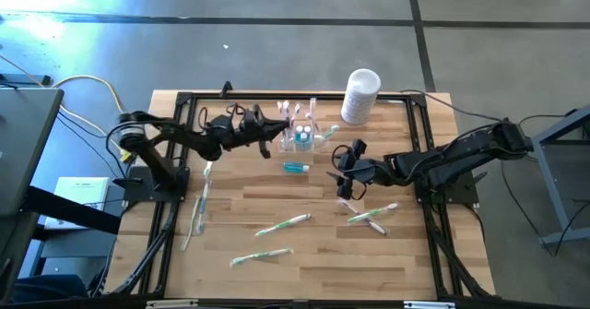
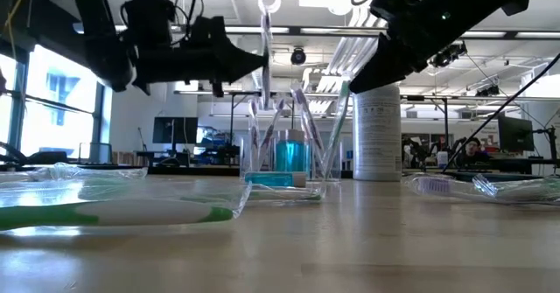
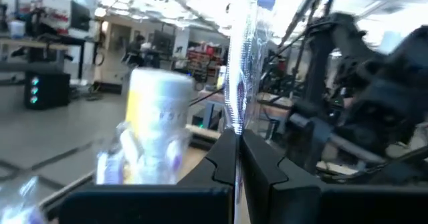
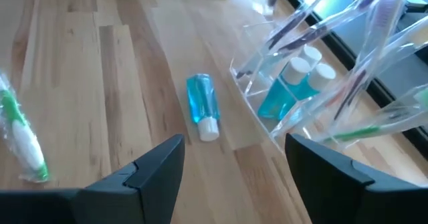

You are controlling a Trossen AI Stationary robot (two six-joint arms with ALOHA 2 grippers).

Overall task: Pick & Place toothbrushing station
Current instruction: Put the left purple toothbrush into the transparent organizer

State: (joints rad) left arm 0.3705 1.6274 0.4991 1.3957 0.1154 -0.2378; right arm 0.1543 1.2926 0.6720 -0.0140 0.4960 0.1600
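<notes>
The toothbrushing station, a clear plastic holder with upright compartments, stands on its base on the wooden table at the far middle. It holds blue bottles and several toothbrushes, as the right wrist view shows. My left gripper hovers just left of it, shut on a clear-wrapped toothbrush. My right gripper is open and empty, above the table to the holder's near right, also in the high view. A blue tube lies flat on the table in front of the holder. My left gripper pinches the wrapped toothbrush's clear packet between its two fingers, which come level from the table's left and lie across it. The toothbrush stands upright, reaching above and below the fingers. Whether its lower end touches the holder, I cannot tell.
A white cylindrical container stands at the far right behind the holder. Several wrapped toothbrushes lie on the table: at the left, the near middle and under my right arm. A black frame borders the table.
</notes>
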